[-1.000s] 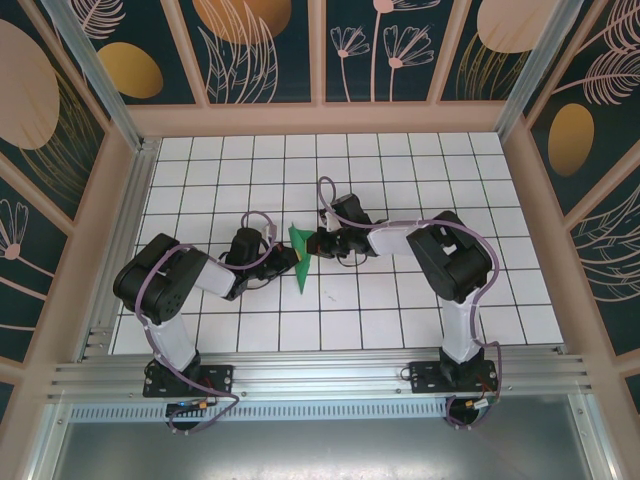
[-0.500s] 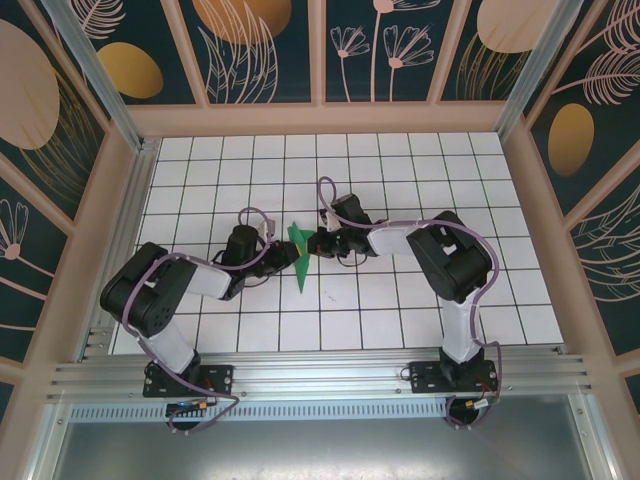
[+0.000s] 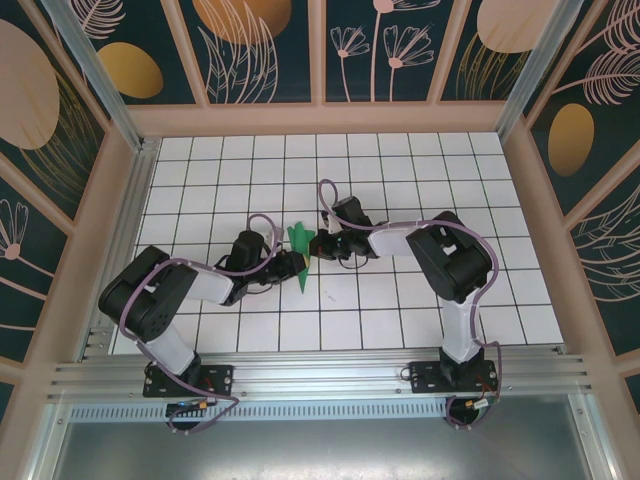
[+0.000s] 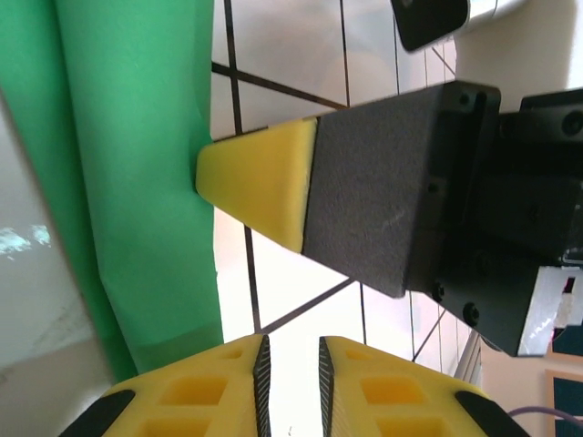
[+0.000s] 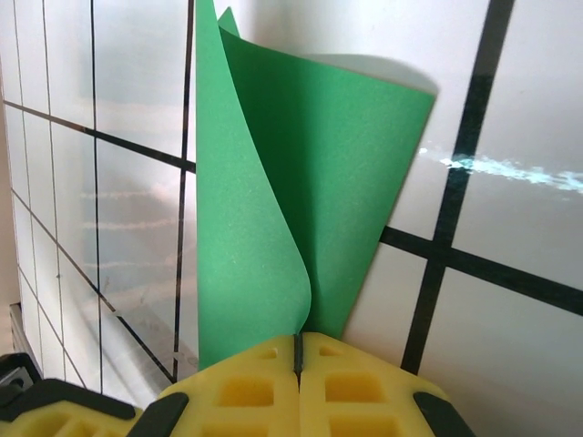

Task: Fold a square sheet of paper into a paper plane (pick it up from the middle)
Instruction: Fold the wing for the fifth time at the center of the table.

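Biggest thing first, the white grid table. The left arm comes up from its base at 7 o'clock, elbow out toward 8, forearm low and pointing to 3 o'clock. The right arm mirrors it from 5 o'clock, elbow out at 3, forearm pointing to 9.

They meet a bit left of the table's middle. The green paper sits between them there, folded narrow, with its point toward 6 o'clock in the top view.

The right gripper is on the paper's 3 o'clock side, clamped tight on it, and the sheet curls up out of its pads. The left gripper is on the 9 o'clock side. Its fingers are a narrow slit apart with nothing in the gap, and the paper sits right beside one finger.
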Controlling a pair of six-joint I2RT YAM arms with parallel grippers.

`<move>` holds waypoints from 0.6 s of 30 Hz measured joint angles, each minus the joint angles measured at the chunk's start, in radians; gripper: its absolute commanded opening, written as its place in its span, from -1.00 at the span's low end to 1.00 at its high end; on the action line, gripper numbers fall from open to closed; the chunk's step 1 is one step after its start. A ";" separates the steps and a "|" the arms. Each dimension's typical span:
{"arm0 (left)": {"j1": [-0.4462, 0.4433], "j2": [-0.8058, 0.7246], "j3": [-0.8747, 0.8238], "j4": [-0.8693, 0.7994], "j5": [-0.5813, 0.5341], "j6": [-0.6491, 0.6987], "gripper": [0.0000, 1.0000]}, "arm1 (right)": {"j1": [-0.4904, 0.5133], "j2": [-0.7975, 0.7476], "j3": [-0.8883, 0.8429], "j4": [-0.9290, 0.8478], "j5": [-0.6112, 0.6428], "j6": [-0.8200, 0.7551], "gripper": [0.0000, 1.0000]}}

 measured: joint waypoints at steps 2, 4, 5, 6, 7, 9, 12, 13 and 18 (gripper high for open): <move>0.000 0.000 0.000 0.000 0.001 0.000 -0.49 | 0.000 0.000 -0.003 0.000 0.006 0.000 -1.00; 0.000 0.003 0.000 0.000 0.004 0.001 -0.48 | 0.000 0.000 -0.003 0.000 0.010 0.000 -1.00; 0.000 0.008 0.000 -0.001 0.006 0.003 -0.47 | 0.000 0.000 -0.003 0.000 0.010 0.000 -1.00; 0.000 0.011 0.000 -0.002 0.009 0.004 -0.47 | 0.000 0.000 -0.003 0.000 0.010 0.000 -1.00; 0.000 0.016 0.000 -0.003 0.013 0.007 -0.47 | 0.000 0.000 -0.003 0.000 0.011 0.000 -1.00; 0.000 0.023 0.000 -0.008 0.018 0.009 -0.46 | 0.000 0.000 -0.003 0.000 0.013 0.000 -1.00; -0.001 0.023 0.001 -0.014 0.019 0.014 -0.45 | 0.000 0.000 -0.003 0.000 0.015 0.000 -1.00; -0.001 0.026 0.001 -0.014 0.020 0.015 -0.45 | 0.000 0.000 -0.003 0.000 0.016 0.000 -1.00; -0.001 0.043 0.003 -0.014 0.027 0.019 -0.38 | 0.000 0.000 -0.003 -0.001 0.018 0.000 -1.00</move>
